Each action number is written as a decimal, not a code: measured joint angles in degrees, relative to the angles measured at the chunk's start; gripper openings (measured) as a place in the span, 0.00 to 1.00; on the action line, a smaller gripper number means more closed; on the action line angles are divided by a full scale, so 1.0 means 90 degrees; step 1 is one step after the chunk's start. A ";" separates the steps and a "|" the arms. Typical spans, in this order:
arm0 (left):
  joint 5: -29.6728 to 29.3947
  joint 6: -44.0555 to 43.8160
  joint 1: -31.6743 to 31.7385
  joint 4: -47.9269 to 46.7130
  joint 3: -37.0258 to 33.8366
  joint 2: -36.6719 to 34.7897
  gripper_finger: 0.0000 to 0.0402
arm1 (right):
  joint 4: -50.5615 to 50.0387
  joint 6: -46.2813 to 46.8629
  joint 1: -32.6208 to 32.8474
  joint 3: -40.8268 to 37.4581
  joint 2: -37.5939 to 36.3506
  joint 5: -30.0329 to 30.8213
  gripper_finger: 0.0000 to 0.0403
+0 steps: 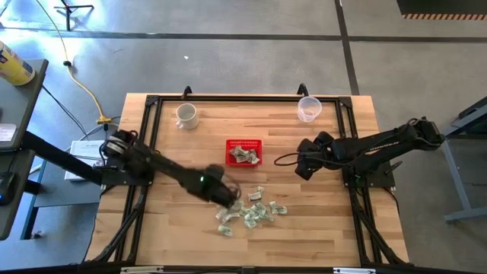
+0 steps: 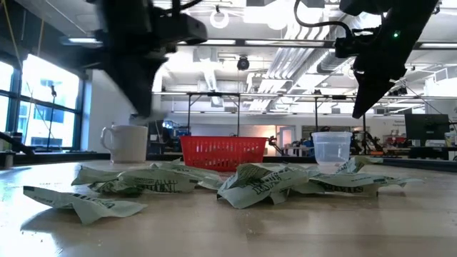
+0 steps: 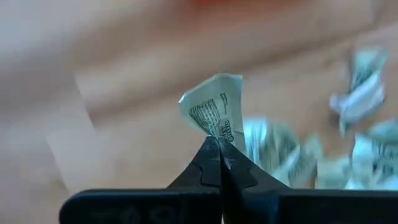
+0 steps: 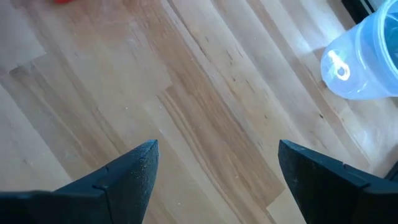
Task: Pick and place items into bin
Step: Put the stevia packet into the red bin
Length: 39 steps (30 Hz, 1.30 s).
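Observation:
Several pale green-and-white crumpled items (image 1: 251,213) lie in a loose pile on the wooden table near its front edge, also seen in the low view (image 2: 243,182). A few more items (image 1: 243,155) lie inside the red basket (image 1: 245,142) at the table's middle. My left gripper (image 1: 227,196) hovers at the pile's left edge, shut on one item (image 3: 214,112). My right gripper (image 1: 302,169) stands open right of the basket over bare wood, nothing between its fingers (image 4: 140,168). My left gripper pinches one crumpled item by its near edge (image 3: 217,134) between its two fingertips. The fingers slant steeply down from above. The item sticks out past the tips, bunched and clear of the table.
A white mug (image 1: 186,116) stands at the far left of the table and a clear plastic cup (image 1: 308,109) at the far right. Black frame rails (image 1: 152,137) run along the table's sides. Bare wood lies between the basket and the pile.

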 joint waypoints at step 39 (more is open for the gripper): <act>0.0139 0.2345 0.0210 0.0134 0.0240 -0.0246 0.57 | 0.3098 -0.2411 0.1944 0.0005 0.1777 -0.2986 0.80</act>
